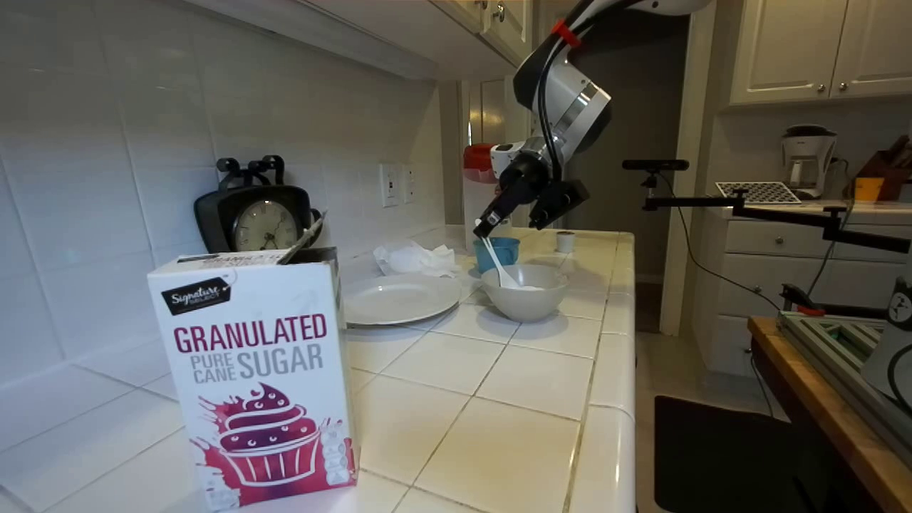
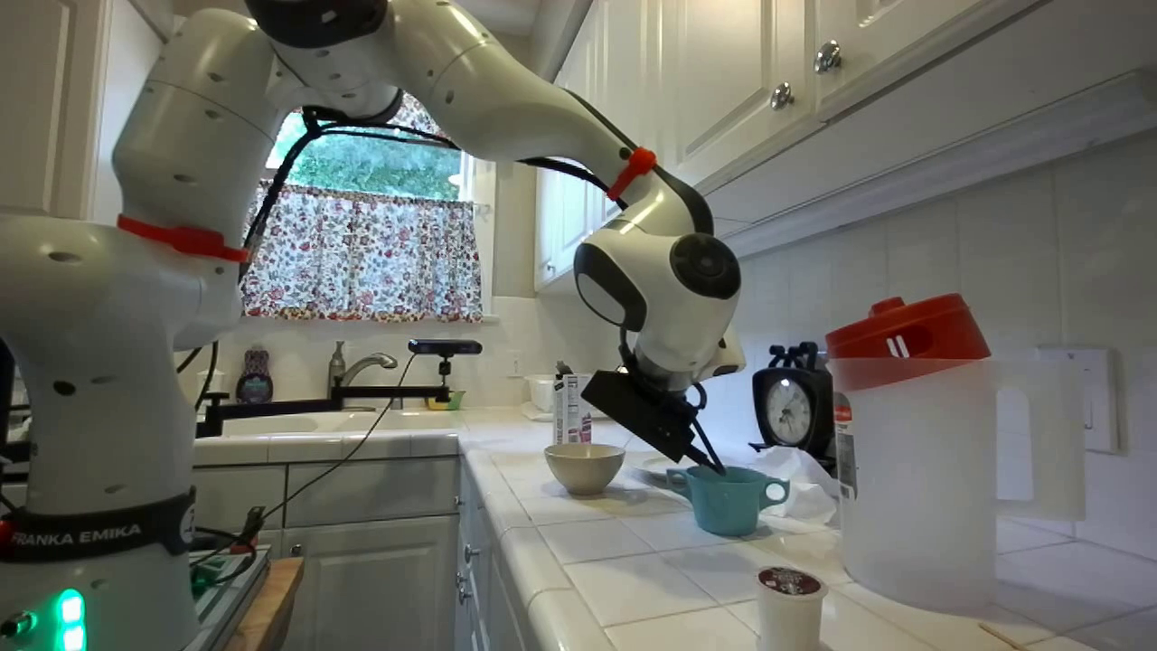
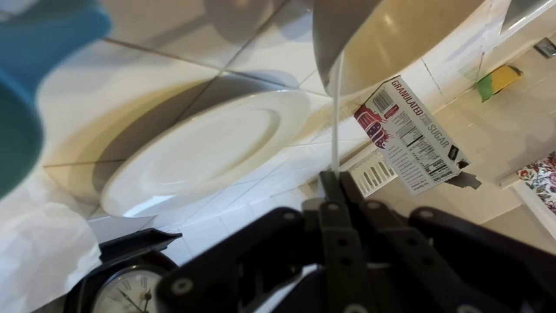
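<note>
My gripper (image 3: 337, 174) is shut on the thin handle of a white spoon (image 3: 336, 126), which slants down from the fingertips. The spoon's wide end rests inside a pale bowl (image 1: 526, 303), as seen in an exterior view; something whitish lies in the bottom. A teal two-handled cup (image 2: 728, 504) stands close by, and the gripper appears in front of or above it there. In the wrist view the bowl (image 3: 404, 39) fills the top, and a white plate (image 3: 208, 148) lies left of the spoon. From the exterior (image 2: 585, 467) the spoon's end can be seen in the bowl.
A sugar box (image 1: 260, 385) stands on the tiled counter, with a black clock (image 1: 256, 214) against the wall. Crumpled white paper (image 1: 415, 258) lies behind the plate. A pitcher with a red lid (image 2: 913, 479) and a small pod (image 2: 789, 606) stand near the cup. Cabinets (image 2: 723, 81) hang overhead.
</note>
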`<state>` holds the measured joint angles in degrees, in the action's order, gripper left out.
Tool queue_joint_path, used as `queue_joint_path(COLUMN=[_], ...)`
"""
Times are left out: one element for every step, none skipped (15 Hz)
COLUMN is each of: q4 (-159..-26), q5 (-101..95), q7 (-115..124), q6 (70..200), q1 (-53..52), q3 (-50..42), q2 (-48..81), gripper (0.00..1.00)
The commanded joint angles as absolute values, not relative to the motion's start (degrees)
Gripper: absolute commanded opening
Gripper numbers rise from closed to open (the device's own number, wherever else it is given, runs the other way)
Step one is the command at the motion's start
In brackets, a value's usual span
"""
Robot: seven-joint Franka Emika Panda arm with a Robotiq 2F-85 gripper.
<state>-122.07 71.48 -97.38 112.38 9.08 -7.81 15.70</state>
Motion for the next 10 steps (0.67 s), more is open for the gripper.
queue_joint_path(q4=[-122.3, -122.4, -122.4, -122.3, -122.2, -122.2, -122.2, -122.1, -122.0, -122.0], q5=[71.2, 71.2, 71.2, 71.1, 71.3, 71.1, 71.2, 71.2, 71.2, 71.1], q7=[-98.0, -98.1, -98.1, -98.0, -98.2, -98.1, -98.0, -98.0, -98.1, -97.9], q6=[109.9, 109.3, 108.9, 108.4, 107.5, 107.1, 106.8, 106.4, 105.9, 105.7], q1=[9.6, 9.7, 9.7, 9.8, 9.9, 9.9, 10.0, 10.0, 10.1, 10.1], q3=[-7.7, -7.7, -7.8, -7.8, -7.8, -7.9, -7.9, -8.0, -8.0, -8.1], q2=[16.2, 16.3, 16.4, 16.6, 16.8, 16.9, 17.0, 17.1, 17.2, 17.3], gripper=[0.01, 0.01, 0.01, 0.01, 0.01, 0.01, 0.01, 0.01, 0.01, 0.01])
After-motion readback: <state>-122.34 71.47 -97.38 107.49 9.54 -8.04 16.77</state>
